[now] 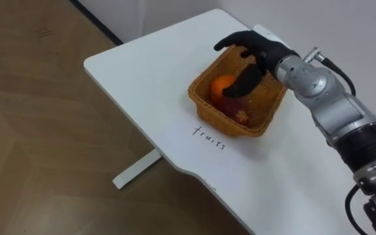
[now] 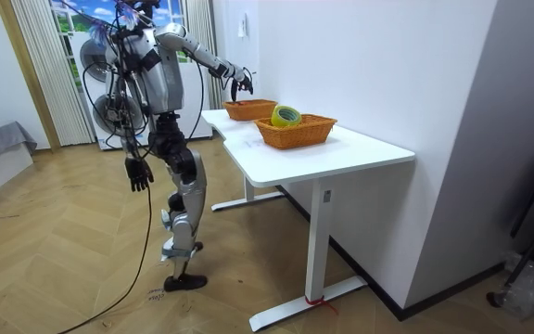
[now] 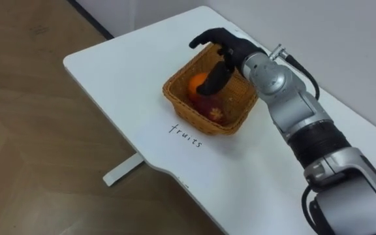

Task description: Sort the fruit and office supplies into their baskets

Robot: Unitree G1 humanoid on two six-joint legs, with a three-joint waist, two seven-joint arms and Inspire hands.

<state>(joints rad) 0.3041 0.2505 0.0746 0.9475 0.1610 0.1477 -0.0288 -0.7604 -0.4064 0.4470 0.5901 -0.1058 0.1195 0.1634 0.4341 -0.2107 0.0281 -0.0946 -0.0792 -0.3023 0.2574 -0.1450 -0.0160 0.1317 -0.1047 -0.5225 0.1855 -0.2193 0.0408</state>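
Observation:
A woven fruit basket (image 1: 203,100) stands on the white table (image 1: 136,65), with a handwritten label (image 1: 209,138) on the tabletop in front of it. Inside lie an orange (image 1: 220,85) and a red fruit (image 1: 238,109). My right hand (image 1: 261,49) hovers over the basket's far side, open, fingers spread and thumb hanging down just beside the orange, holding nothing. In the room view my left hand (image 2: 138,173) hangs relaxed at my side. There a second basket (image 2: 297,133) holds a yellow-green tape roll (image 2: 286,115).
I stand at the table's long front side, near the fruit basket (image 2: 248,109). The table's rounded corner and front edge (image 1: 175,166) drop to wooden floor. A white wall runs behind the table. A fan (image 2: 108,97) stands behind me.

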